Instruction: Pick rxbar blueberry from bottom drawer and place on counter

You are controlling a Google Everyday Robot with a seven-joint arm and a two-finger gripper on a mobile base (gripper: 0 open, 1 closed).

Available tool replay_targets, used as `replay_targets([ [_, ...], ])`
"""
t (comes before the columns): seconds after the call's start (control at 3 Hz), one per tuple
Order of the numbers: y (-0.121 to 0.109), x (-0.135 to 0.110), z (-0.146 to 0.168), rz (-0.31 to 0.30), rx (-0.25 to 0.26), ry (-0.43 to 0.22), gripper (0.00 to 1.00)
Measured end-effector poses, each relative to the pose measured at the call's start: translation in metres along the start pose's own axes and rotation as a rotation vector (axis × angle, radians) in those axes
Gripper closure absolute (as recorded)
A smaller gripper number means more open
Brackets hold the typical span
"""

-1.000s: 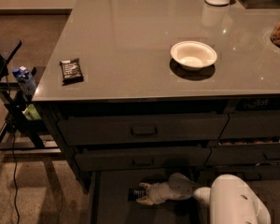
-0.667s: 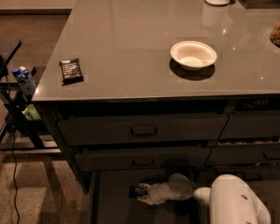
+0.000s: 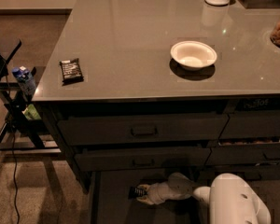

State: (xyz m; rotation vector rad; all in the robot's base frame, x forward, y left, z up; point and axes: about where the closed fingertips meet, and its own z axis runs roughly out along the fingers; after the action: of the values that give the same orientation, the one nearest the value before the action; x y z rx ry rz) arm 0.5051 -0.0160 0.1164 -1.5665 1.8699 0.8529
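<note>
Bottom drawer (image 3: 113,205) open; gripper (image 3: 143,195) low inside, at what may be the rxbar blueberry (image 3: 137,191). Hold: I cannot tell. I would confirm grasp before lifting to counter (image 3: 130,41).

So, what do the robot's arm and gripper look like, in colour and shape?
The arm is a smooth, rounded white shell, with a grey rounded joint towards the wrist and a cream segment after it. The gripper, down in the bottom drawer, is cream and its fingers look tan. I see no cables or markings.
</note>
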Motion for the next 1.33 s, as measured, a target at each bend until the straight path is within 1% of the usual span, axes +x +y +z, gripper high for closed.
replay_targets([
  [1.0,0.009,-0.017,-0.02,0.028,0.05,-0.06,1.0],
  [1.33,0.014,-0.032,-0.038,0.009,0.093,-0.071,1.0],
])
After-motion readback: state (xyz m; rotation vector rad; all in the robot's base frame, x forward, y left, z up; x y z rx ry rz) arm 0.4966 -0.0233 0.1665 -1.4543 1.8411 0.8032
